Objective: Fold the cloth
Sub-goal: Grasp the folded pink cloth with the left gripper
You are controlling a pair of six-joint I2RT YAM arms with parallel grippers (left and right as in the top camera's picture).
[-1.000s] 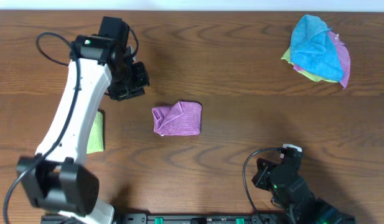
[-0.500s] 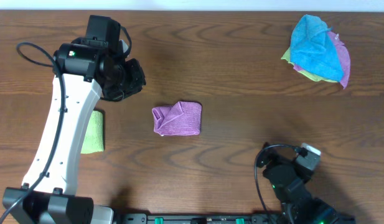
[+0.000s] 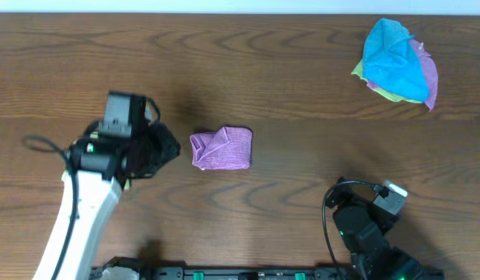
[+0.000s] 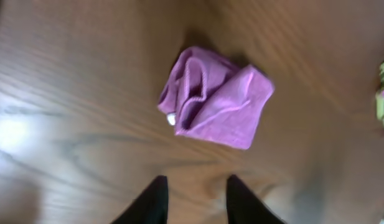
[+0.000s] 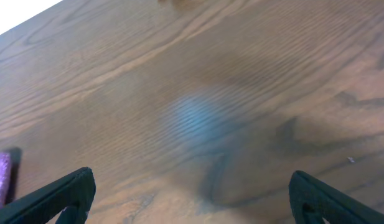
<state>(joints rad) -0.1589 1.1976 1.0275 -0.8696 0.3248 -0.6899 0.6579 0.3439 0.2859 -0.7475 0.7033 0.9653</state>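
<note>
**A:** Right gripper [image 5: 192,186], by the desk's [image 3: 302,233] front edge, is spread wide and empty. Left gripper [image 4: 196,185]?

**B:** Parted a little, holding nothing, just short of the cloth [image 4: 215,99] bunched mid-desk. I'd come in low at the corner with the tag [image 4: 171,118] and pinch one layer only.

**A:** Anything hard to see?

**B:** The cloth's inner folds. The pile [image 3: 395,58] at the far right corner also covers its lower cloths.
</note>
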